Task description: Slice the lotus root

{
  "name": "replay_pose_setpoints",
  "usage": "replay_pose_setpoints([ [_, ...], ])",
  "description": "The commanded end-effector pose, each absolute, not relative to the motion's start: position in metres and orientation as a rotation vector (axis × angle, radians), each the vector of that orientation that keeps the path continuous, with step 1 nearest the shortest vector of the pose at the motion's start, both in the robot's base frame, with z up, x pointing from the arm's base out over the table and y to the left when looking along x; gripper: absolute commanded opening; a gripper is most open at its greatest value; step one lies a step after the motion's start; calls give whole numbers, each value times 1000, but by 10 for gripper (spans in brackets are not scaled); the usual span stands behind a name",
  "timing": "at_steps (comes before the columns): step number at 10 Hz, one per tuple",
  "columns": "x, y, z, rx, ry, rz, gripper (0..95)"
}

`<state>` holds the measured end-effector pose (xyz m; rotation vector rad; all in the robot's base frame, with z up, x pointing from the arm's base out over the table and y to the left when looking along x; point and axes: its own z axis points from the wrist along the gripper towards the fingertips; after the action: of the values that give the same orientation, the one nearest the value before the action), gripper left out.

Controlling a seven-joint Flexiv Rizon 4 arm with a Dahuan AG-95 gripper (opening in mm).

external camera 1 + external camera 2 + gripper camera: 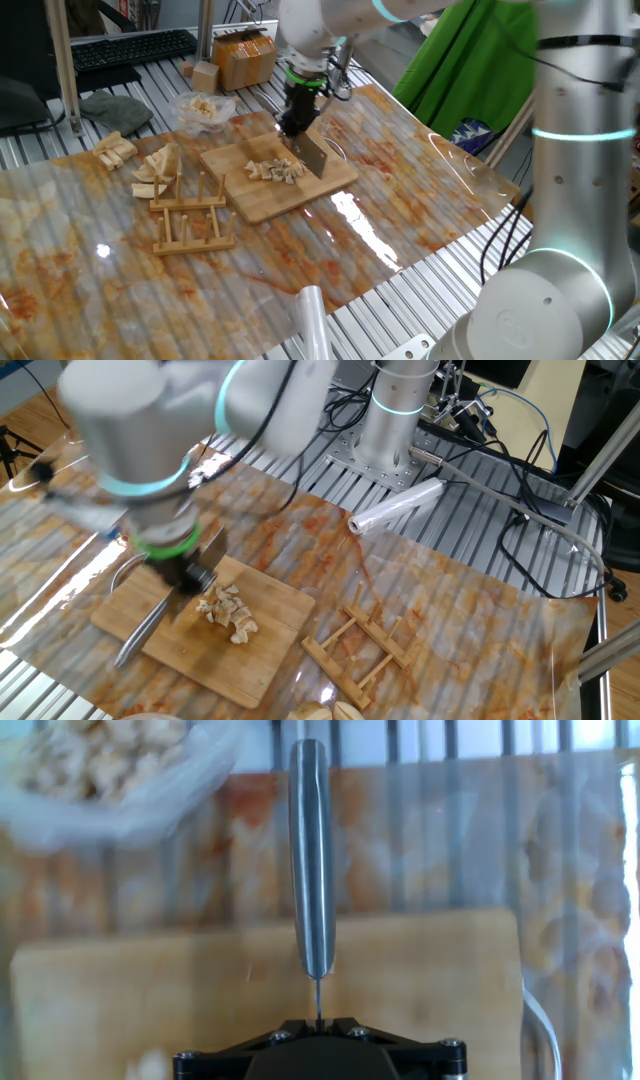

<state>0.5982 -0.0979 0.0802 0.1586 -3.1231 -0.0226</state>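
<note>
The lotus root is a cluster of small cream cut bits on the wooden board. It also shows in the other fixed view as lotus root on the board. My gripper is shut on a knife, whose grey blade stands edge-down on the board, right beside the bits. In the hand view the gripper pinches the thin blade spine. The steel handle points away over the board. The handle juts out past the board's edge.
A clear plastic bag of pale bits lies behind the board. Tan wedge pieces and a wooden rack are to its left. A cardboard box stands at the back. A plastic roll lies near the front edge.
</note>
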Motion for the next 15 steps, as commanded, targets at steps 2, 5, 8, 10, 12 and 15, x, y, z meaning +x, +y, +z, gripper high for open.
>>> replay_pose_setpoints([
  [2, 596, -96, 83, 170, -3109, -36, 0],
  [5, 596, -96, 83, 155, -3112, -38, 0],
  [8, 596, -94, 85, 133, -3131, -57, 0],
  [10, 603, -87, 91, 129, -3121, -80, 0],
  [12, 611, -78, 99, 89, -3135, -99, 0],
  [15, 617, -71, 109, -25, -3139, -114, 0],
])
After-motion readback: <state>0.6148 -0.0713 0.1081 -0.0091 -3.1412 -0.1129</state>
